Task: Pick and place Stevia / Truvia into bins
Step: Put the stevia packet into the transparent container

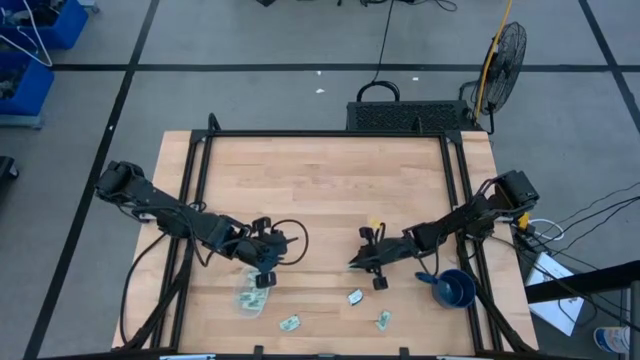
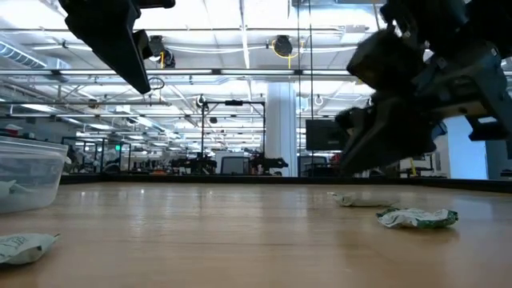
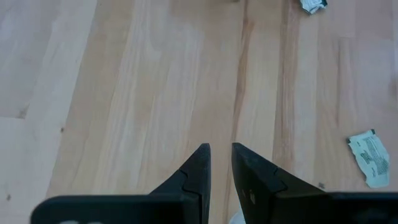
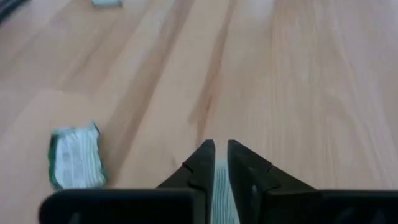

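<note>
My left gripper [image 1: 266,272] hovers over the far rim of the clear tub [image 1: 252,296], which holds sachets. Its fingers stand a narrow gap apart [image 3: 221,149] with bare wood showing between them. My right gripper [image 1: 366,262] is near the table's middle, open a little above a pale green and white sachet [image 4: 221,186]. Three loose sachets lie flat on the wood near the near edge [image 1: 355,296], [image 1: 290,322], [image 1: 383,320]. In the low view the tub [image 2: 28,172] stands at the left, with one sachet [image 2: 24,246] in front of it. My right gripper is closing its two fingers above a sachet. A pale strip of it [image 4: 221,190] shows in the gap behind the fingertips. Part of the sachet is hidden by the fingers themselves. The gripper [image 2: 400,120] is above the tabletop.
A blue cup [image 1: 455,288] stands near the right arm at the table's right near corner. A crumpled sachet [image 2: 416,216] and a flat one [image 2: 360,200] lie at the right in the low view. The far half of the table [image 1: 320,170] is bare wood.
</note>
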You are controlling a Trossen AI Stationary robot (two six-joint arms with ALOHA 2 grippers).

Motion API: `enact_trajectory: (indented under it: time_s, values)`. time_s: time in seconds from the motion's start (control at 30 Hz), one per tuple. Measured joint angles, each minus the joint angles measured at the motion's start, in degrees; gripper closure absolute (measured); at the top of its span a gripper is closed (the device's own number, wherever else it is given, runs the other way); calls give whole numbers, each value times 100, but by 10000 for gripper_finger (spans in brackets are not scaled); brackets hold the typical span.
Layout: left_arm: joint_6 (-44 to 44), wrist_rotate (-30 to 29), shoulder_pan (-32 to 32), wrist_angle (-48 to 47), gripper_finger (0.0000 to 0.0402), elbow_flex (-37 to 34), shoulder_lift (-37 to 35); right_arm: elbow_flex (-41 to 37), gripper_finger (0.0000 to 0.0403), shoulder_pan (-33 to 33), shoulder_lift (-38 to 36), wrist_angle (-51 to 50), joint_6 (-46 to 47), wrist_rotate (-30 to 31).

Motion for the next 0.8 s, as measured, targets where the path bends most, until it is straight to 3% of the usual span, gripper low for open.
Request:
enact_trajectory:
  time_s: [0.1, 0.27, 0.6, 0.8]
  values:
    - [-1, -80, 0, 0, 330, 0, 0, 7, 382, -1, 0, 173, -129, 4]
    - [-73, -96, 0, 2, 330, 0, 0, 6, 377, -4, 0, -407, -16, 17]
    - [34, -99, 0, 4, 330, 0, 0, 7, 268, -173, 0, -313, -41, 298]
    - [34, -99, 0, 7, 330, -2, 0, 9, 239, -398, 293, -17, 171, -454]
